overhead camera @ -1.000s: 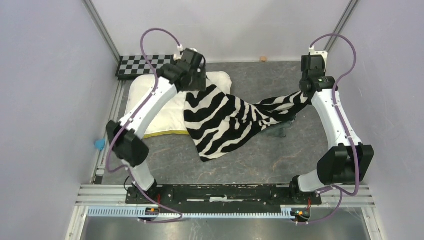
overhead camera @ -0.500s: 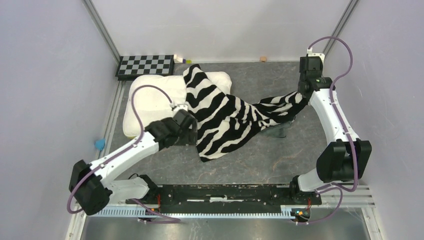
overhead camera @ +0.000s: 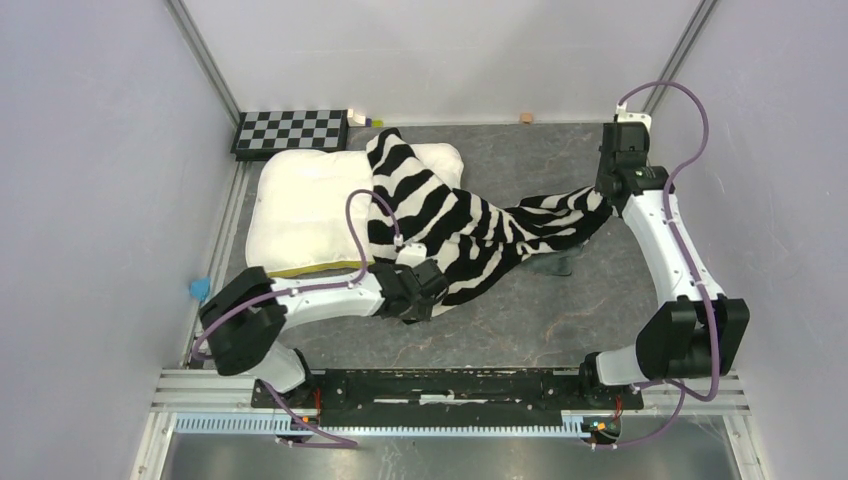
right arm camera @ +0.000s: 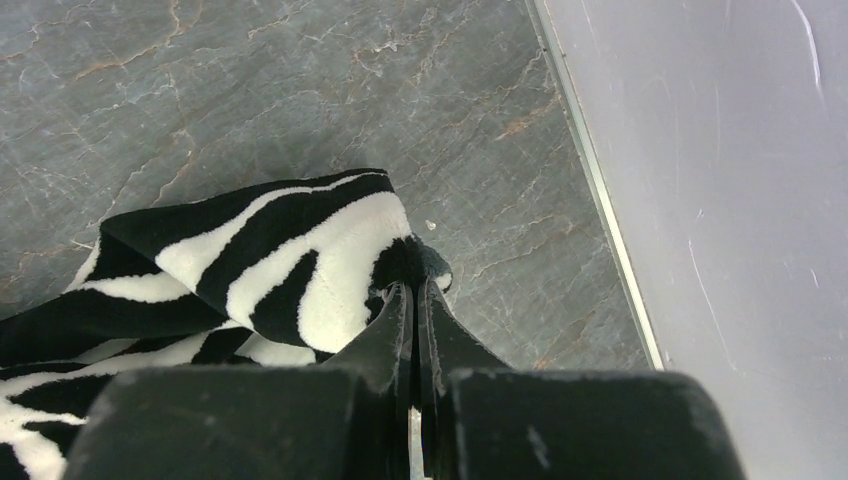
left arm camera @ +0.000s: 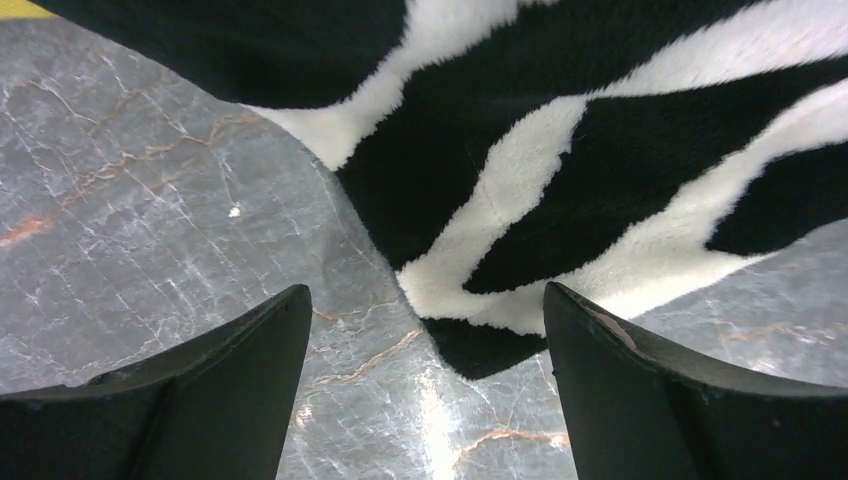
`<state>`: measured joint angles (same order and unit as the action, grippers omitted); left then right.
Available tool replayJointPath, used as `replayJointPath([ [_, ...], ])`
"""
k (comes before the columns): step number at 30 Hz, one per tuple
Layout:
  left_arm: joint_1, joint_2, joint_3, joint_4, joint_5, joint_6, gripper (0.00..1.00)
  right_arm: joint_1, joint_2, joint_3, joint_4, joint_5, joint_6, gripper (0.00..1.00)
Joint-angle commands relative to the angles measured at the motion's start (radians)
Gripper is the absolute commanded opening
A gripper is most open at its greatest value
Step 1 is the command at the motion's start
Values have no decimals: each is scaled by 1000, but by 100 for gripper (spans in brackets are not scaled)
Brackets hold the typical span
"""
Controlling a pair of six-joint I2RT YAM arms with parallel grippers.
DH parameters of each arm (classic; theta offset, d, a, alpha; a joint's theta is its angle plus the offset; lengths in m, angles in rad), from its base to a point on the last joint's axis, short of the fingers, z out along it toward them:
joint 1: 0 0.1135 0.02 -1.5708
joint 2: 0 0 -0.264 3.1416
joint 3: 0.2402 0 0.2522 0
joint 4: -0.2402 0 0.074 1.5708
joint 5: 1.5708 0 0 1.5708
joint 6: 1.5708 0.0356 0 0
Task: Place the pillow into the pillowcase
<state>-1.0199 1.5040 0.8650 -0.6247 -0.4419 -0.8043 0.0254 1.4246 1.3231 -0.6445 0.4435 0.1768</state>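
Note:
The cream-white pillow [overhead camera: 300, 205], with a yellow band [overhead camera: 312, 268] on its near edge, lies at the back left. The zebra-striped pillowcase [overhead camera: 455, 225] drapes over the pillow's right end and stretches to the right. My right gripper [overhead camera: 607, 192] is shut on its far right corner, and the right wrist view shows that gripper [right arm camera: 413, 285] pinching the striped pillowcase [right arm camera: 290, 260] well above the floor. My left gripper [overhead camera: 430, 292] hovers low over the near corner. In the left wrist view that gripper [left arm camera: 425, 292] is open and empty, with the pillowcase corner [left arm camera: 500, 250] just ahead between the fingers [left arm camera: 235, 365].
A checkerboard [overhead camera: 290, 130] lies at the back left, with small items [overhead camera: 362, 120] beside it. A small wooden block [overhead camera: 525, 118] sits by the back wall. A blue object [overhead camera: 200, 288] lies off the left edge. The side wall [right arm camera: 740, 200] stands close to my right gripper.
My left arm swung from the back of the pillow to the near corner of the pillowcase, staying open. The right gripper kept its hold and barely moved.

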Motion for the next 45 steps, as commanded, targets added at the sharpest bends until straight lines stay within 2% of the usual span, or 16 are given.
replayJointPath([
  [1, -51, 79, 23, 35, -109, -121, 91, -2, -52, -8, 37, -19, 8, 0],
  [4, -68, 142, 35, 54, -134, -131, 82, -2, -64, -12, 40, -24, 7, 0],
  [7, -68, 170, 63, 48, -166, -122, 50, -2, -76, -3, 35, -28, 5, 0],
  [8, -67, 166, 72, 38, -176, -113, 35, -2, -78, 2, 33, -28, 2, 0],
  [11, -68, 100, 108, -25, -215, -92, 4, -3, -91, 26, 16, -12, -6, 0],
  [17, -65, -175, 278, -229, -346, -14, 2, -2, -114, 124, -32, -5, -11, 0],
  [20, -64, -317, 471, -257, -417, 116, 2, -4, -130, 209, -53, -3, 0, 0],
  [23, -64, -381, 679, -188, -445, 331, 2, -4, -142, 308, -69, -14, 24, 0],
  [28, -65, -373, 954, -64, -460, 594, 2, -4, -166, 476, -77, -20, 59, 0],
  [33, -65, -343, 1122, 47, -451, 711, 2, -4, -196, 604, -76, -5, 76, 0],
  [37, -64, -301, 1227, 65, -405, 742, 2, -4, -249, 614, -47, 31, 69, 0],
  [41, -66, -253, 1311, 11, -327, 718, 2, -3, -274, 624, -57, 91, 56, 0],
  [45, -66, -294, 1229, -12, -197, 657, 2, -5, -329, 597, -51, 149, 38, 0],
])
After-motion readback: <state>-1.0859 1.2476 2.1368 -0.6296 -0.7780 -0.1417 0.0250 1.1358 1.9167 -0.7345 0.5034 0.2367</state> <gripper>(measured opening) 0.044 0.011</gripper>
